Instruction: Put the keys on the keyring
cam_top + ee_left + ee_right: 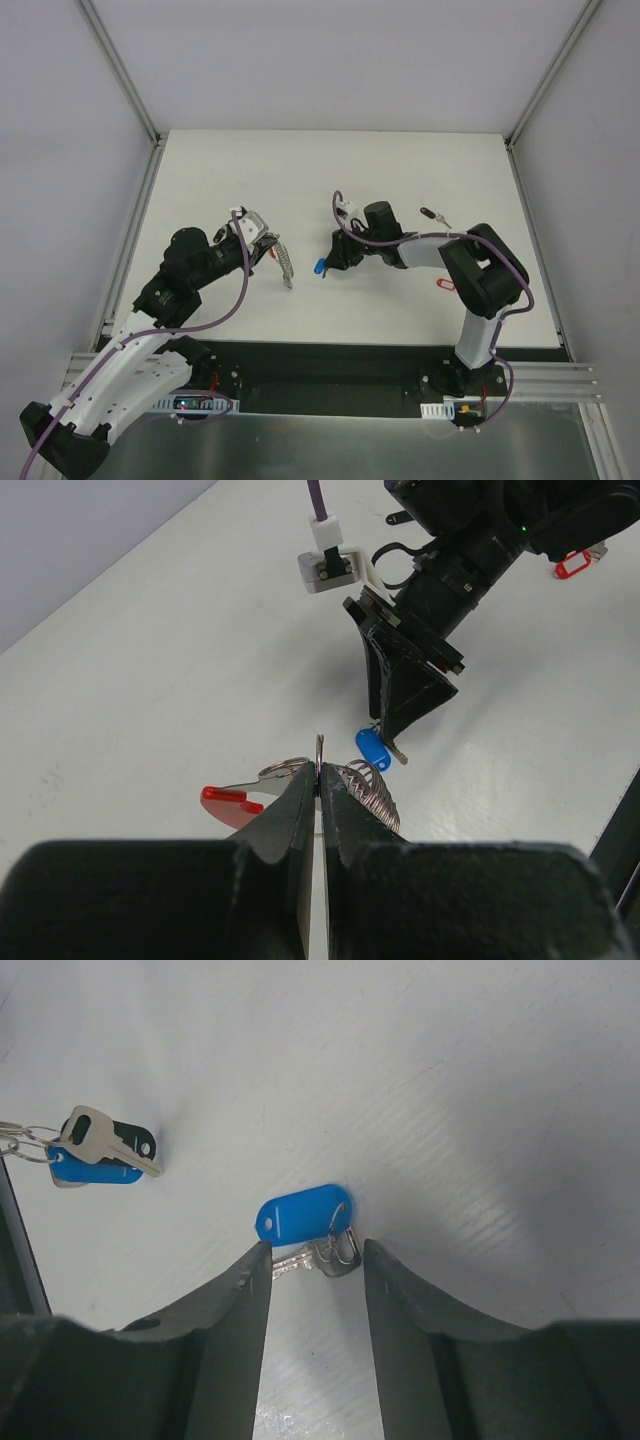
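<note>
A blue-headed key (305,1215) lies flat on the white table (400,170), its silver blade (295,1260) between the tips of my right gripper (318,1250). The jaws stand open on either side of it, gripping nothing. In the top view this key (319,268) sits just left of the right gripper (332,262). My left gripper (320,780) is shut on the silver ring (320,750) of the keyring, with its red band (228,802) to the left and its chain (372,792) to the right. The chain (286,267) hangs down from the left gripper (268,246).
A black-headed key (432,213) lies behind the right arm and a red-tagged key (445,285) beside its elbow. A silver key with black and blue plastic (100,1152) lies at the left of the right wrist view, joined to small rings.
</note>
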You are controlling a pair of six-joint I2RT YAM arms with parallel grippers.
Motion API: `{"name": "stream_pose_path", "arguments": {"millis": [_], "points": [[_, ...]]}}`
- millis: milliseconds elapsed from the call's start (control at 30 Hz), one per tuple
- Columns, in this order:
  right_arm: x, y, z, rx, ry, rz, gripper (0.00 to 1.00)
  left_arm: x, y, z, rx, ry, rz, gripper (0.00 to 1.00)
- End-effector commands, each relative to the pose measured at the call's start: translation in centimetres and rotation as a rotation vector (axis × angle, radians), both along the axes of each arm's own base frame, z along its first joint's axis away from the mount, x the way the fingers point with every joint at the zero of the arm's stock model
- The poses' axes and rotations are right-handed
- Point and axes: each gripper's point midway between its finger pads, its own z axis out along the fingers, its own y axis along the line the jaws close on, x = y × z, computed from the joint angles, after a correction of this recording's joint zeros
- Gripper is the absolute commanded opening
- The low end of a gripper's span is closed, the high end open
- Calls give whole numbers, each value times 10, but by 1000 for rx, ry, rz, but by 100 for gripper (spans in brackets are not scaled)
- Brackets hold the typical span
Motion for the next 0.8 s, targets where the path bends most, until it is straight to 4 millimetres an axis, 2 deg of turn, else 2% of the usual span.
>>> {"name": "stream_pose_path", "arguments": {"millis": [0, 200, 367, 467, 500, 567, 600, 633, 767], "points": [[9, -1, 44, 14, -89, -15, 50, 2, -1, 18, -25, -68, -10, 0], [21, -25, 53, -143, -58, -168, 59, 1, -1, 19, -28, -70, -12, 0], [18, -41, 51, -246, -108, -293, 59, 0, -1, 21, -32, -74, -14, 0], [16, -33, 48, -271, -174, -323, 58, 0, -2, 21, -33, -73, -16, 0], [10, -30, 41, -292, -194, -330, 57, 0, -2, 21, -33, -73, -16, 0], [12, -21, 43, -256, -224, -351, 55, 0, -2, 22, -35, -75, -16, 0], [14, -25, 35, -286, -244, -391, 54, 0, -2, 21, -33, -73, -16, 0], [16, -21, 37, -269, -262, -404, 54, 0, -1, 21, -33, -73, -14, 0], [17, -7, 33, -235, -286, -400, 50, 0, -1, 22, -35, -77, -11, 0]]}}
